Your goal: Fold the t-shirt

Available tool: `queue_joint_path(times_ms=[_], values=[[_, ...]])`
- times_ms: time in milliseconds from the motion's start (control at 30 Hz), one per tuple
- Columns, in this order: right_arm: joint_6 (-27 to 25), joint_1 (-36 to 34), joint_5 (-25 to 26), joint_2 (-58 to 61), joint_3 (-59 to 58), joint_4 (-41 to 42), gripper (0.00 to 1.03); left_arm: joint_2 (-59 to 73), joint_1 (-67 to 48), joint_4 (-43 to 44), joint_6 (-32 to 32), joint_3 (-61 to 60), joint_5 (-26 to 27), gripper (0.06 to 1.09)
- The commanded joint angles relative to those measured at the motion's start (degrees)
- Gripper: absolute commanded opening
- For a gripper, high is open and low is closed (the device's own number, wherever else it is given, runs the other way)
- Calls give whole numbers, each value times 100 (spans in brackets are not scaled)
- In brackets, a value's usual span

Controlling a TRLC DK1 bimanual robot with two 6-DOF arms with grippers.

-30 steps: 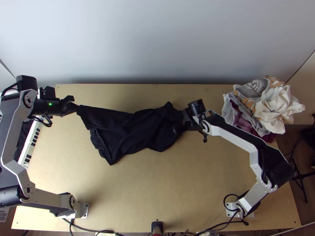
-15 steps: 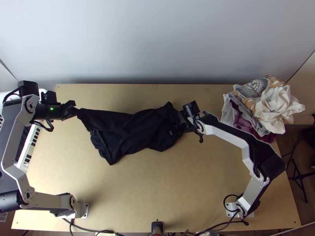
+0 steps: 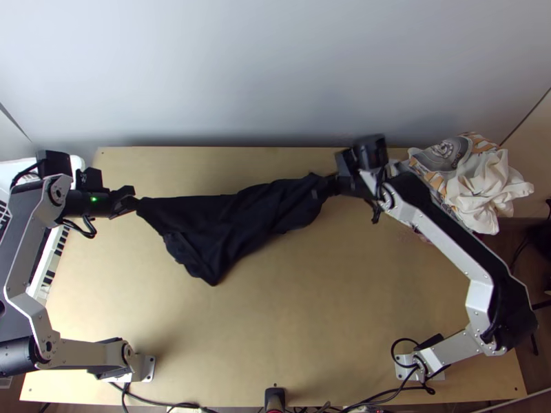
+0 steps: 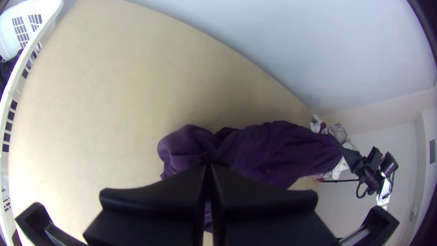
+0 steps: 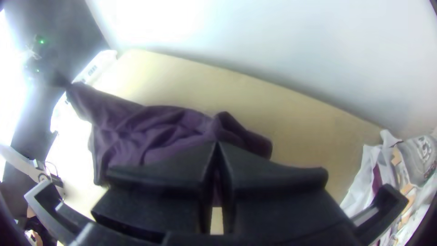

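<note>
- The dark T-shirt (image 3: 227, 220) stretches across the upper middle of the top view, from the left side to just right of centre.
- Its fabric looks soft, matte and plain, gathered into a long uneven band with creases running along it; a loose part widens below into a blunt point, left of centre.
- The left gripper (image 3: 136, 204), at the left of the top view, has its two wide black fingers (image 4: 154, 189) pressed together, pinching the shirt's left end.
- The right gripper (image 3: 329, 186), in the upper right of centre, is closed on the shirt's other end, its flat fingers (image 5: 268, 175) meeting at their tips; the cloth is drawn to a narrow neck there.
- The light wooden table (image 3: 310, 323) has a smooth surface and spans most of the frame below the pale, flat wall (image 3: 275, 69).
- At the right, a crumpled clothes pile (image 3: 482, 186) shows cream folds and grey printed cloth with orange patches.
- A white slotted laundry basket (image 4: 18, 75) curves along the left edge of the left wrist view, dark cloth inside.
</note>
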Motion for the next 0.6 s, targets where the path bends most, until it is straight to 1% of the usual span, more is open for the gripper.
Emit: queue_joint_path(times_ms=[0,100,233,367,467,567], values=[[-129,-189,-1,150,1235,-490,3,-16,27,153,40,-126,-49,10],[-102,-198,-1,281,1859,-771,3,-42,168,153,110,-55,-58,10],[-50,-31,-1,299,2623,-1237,3,-95,388,56,128,173,-58,10],[-50,48,8,290,3045,-1386,3,-139,458,56,119,226,-58,10],[-76,-101,8,273,2966,-1386,3,-95,528,56,31,261,-49,10],[-155,-427,8,317,2439,-1316,3,-78,660,56,-39,270,4,10]])
